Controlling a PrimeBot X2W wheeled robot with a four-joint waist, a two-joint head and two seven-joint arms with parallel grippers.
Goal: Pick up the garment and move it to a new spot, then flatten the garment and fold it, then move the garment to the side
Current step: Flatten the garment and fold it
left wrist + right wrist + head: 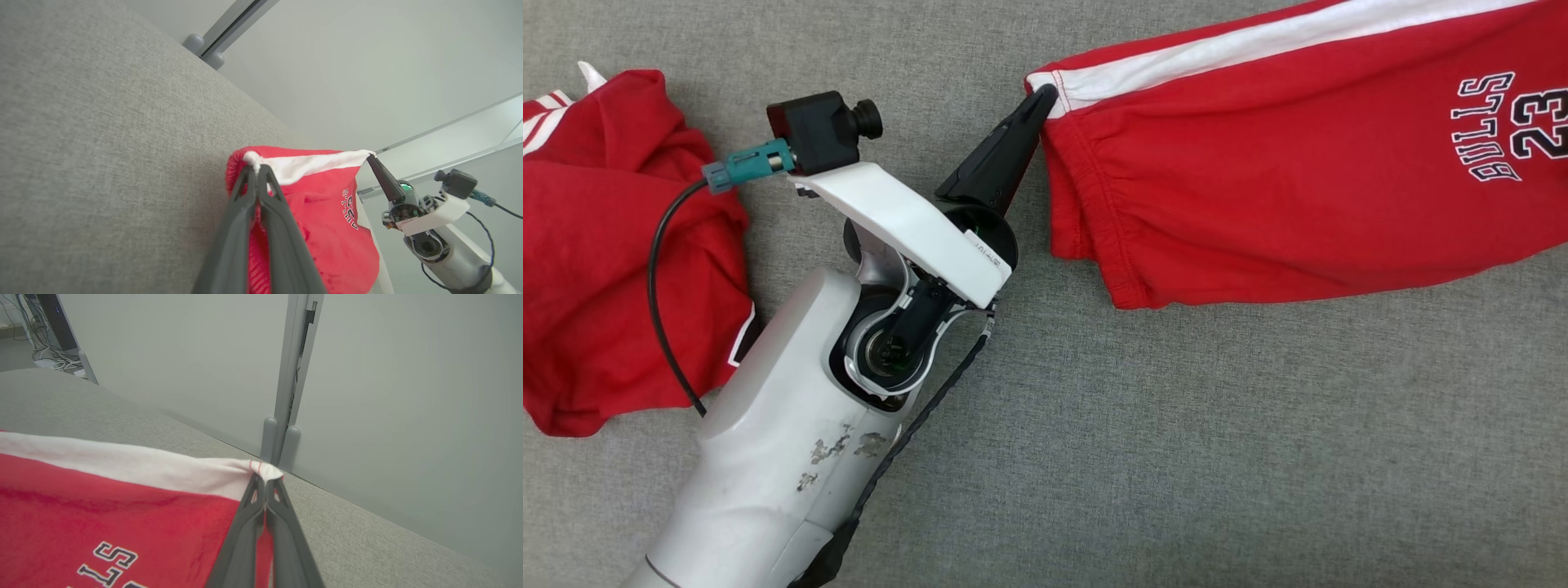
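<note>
The garment (1298, 171) is a pair of red shorts with a white side stripe and a "BULLS 23" print. It hangs stretched over the grey fabric surface (1176, 441). My left gripper (1045, 91) reaches in from the lower left and is shut on the stripe's left corner. In the left wrist view my left gripper (256, 164) pinches that white corner of the garment (327, 212). My right gripper (371, 156) is shut on the stripe's other end. In the right wrist view my right gripper (265, 477) is closed on the white hem of the garment (122, 506).
A second red garment (613, 245) lies crumpled at the far left of the surface, beside my left forearm (792, 425). A pale wall with a grey post (286, 416) stands behind the surface's far edge. Cables (53, 359) lie on the floor at the back left.
</note>
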